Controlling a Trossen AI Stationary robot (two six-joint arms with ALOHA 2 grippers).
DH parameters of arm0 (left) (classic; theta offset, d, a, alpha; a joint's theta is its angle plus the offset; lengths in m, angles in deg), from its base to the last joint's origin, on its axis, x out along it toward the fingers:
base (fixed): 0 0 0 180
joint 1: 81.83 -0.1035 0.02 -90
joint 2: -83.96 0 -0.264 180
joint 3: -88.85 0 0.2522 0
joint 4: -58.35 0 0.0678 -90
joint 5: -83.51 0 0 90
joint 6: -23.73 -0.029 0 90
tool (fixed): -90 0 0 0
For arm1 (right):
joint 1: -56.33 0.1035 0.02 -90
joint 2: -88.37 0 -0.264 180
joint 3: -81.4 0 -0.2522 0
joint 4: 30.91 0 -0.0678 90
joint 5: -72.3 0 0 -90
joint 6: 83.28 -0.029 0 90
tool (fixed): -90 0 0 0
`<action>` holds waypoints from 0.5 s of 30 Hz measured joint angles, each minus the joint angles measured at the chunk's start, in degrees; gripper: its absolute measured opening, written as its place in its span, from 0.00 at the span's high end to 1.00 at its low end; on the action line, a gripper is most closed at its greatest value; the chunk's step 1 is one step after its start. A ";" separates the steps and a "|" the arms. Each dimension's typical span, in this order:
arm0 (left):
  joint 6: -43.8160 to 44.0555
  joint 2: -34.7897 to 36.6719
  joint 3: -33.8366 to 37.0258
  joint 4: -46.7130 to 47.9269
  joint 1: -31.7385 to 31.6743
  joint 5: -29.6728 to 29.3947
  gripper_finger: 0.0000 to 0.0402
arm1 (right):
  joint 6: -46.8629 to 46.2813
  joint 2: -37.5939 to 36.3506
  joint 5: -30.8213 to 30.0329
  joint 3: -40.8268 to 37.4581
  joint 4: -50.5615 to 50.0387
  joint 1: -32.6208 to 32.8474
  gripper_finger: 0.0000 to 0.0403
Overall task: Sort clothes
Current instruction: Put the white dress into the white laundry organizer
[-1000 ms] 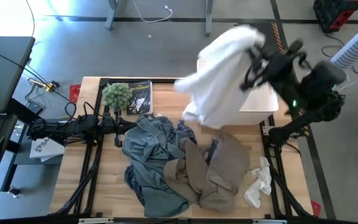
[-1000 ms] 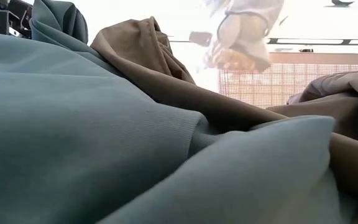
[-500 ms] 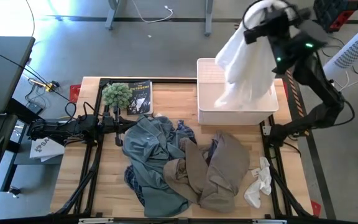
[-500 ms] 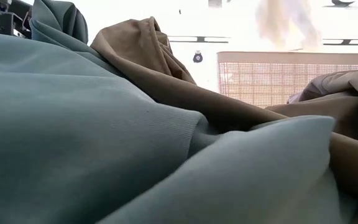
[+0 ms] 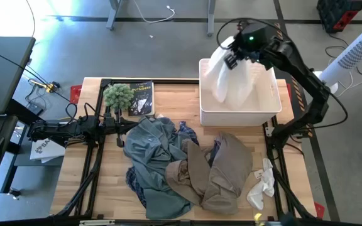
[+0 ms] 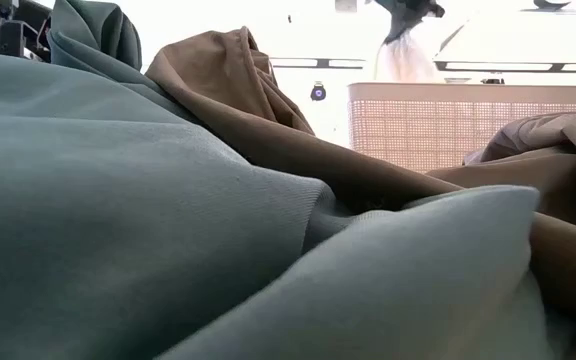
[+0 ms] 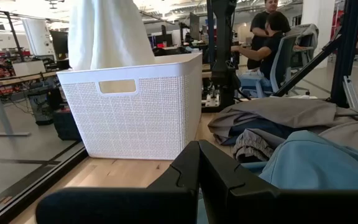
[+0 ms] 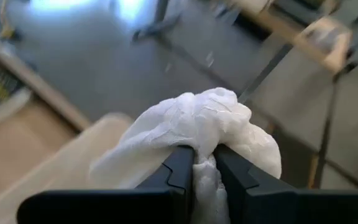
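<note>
My right gripper (image 5: 231,55) is shut on the thin white garment (image 5: 231,81), high above the far left part of the white basket (image 5: 270,114). The garment hangs down into the basket; it also shows in the left wrist view (image 7: 107,34) and the low view (image 6: 403,60). The grey-blue garment (image 5: 149,157), the tan-khaki garment (image 5: 222,169) and the navy-and-white plaid shirt (image 5: 187,135) lie heaped on the table. My left gripper (image 5: 119,130) is shut, low at the table's left, beside the grey-blue garment. My right gripper pinches a bunched wad of the white garment (image 8: 199,134) between its two fingers (image 8: 180,171), several layers. The garment hangs below the gripper, slack, and its lower part goes into the basket.
A green fuzzy plant (image 5: 117,95) and a dark book (image 5: 140,98) stand at the far left. A small white cloth (image 5: 261,183) lies at the near right. People sit in the room beyond the table (image 7: 269,37).
My right gripper has swung with the white garment from above the basket's right side out past its far right, then back over its far left side. The garment has swung from spread wide to hanging narrow into the basket.
</note>
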 joint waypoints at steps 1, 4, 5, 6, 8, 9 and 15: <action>0.00 0.02 0.00 0.00 0.00 0.00 1.00 | -0.85 0.54 2.28 0.00 -1.92 0.02 0.91; 0.04 0.00 0.00 0.02 0.00 0.00 1.00 | -3.25 1.98 11.48 0.00 -10.11 0.52 0.91; 0.05 0.00 0.00 0.06 0.01 0.00 1.00 | -4.06 2.48 14.28 0.00 -13.55 0.72 0.91; 0.41 0.02 0.00 0.10 0.00 0.00 1.00 | -4.34 3.02 16.31 0.00 -17.30 0.92 0.91; 1.59 0.02 0.00 0.51 -0.01 0.00 1.00 | -5.65 3.90 17.74 0.00 -25.41 1.39 0.91; 2.00 0.01 0.00 0.82 -0.01 0.00 1.00 | -6.34 4.34 17.61 0.00 -28.94 1.59 0.91; 2.89 0.00 0.00 1.18 -0.01 -0.02 1.00 | -12.72 3.13 17.66 -4.26 -26.35 1.43 0.88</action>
